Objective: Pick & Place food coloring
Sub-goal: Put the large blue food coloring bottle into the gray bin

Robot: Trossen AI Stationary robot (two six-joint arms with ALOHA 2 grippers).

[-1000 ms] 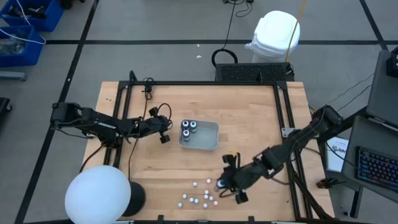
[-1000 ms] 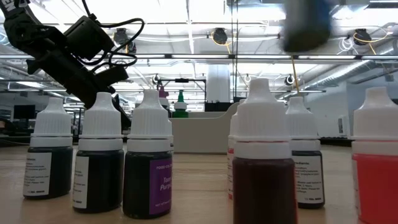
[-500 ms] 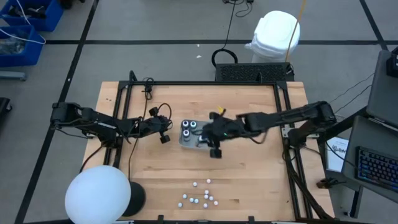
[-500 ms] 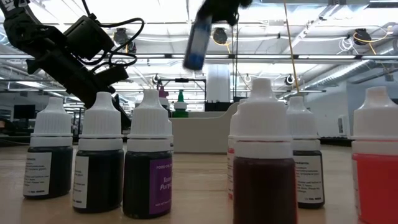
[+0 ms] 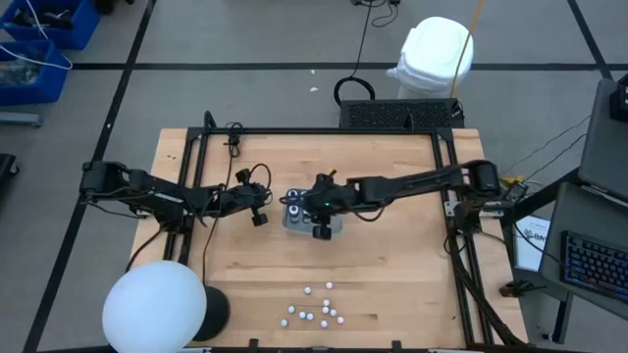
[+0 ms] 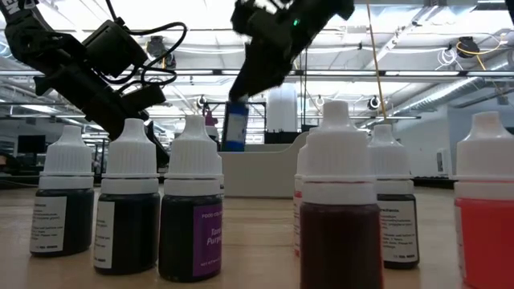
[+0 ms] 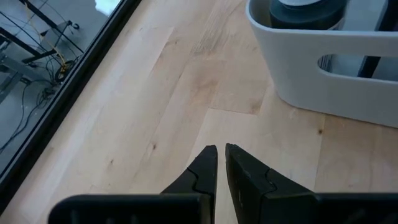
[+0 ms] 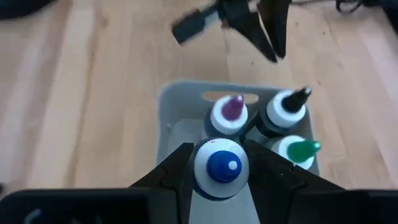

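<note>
Your right gripper (image 8: 219, 167) is clamped on a food coloring bottle with a blue tip (image 8: 219, 167), one finger (image 8: 172, 176) on each side of its white cap. It holds the bottle above the grey bin (image 8: 180, 99), which sits near the middle of the wooden table (image 5: 392, 265). In the low view the same bottle (image 6: 234, 125) hangs clear of the surface under the gripper.

Three bottles already stand inside the bin: one with a purple tip (image 8: 231, 112), one with a black tip (image 8: 288, 107) beside it, and one with a green tip (image 8: 300, 151). The purple and black ones stand along the bin's left wall; the green one is just beside your held bottle.

Your left gripper (image 7: 219, 158) rests low over the bare wood just beside the bin's outer wall (image 7: 348, 59), with its fingers (image 7: 205, 168) pinched almost together and nothing between them. From above you see it (image 5: 259, 213) to the left of the bin (image 5: 335, 227), apart from it.

More bottles with white caps (image 5: 316, 306) stand in a loose cluster near the table's front edge, well apart from the bin; up close they show dark, purple and red contents (image 6: 193, 233).
</note>
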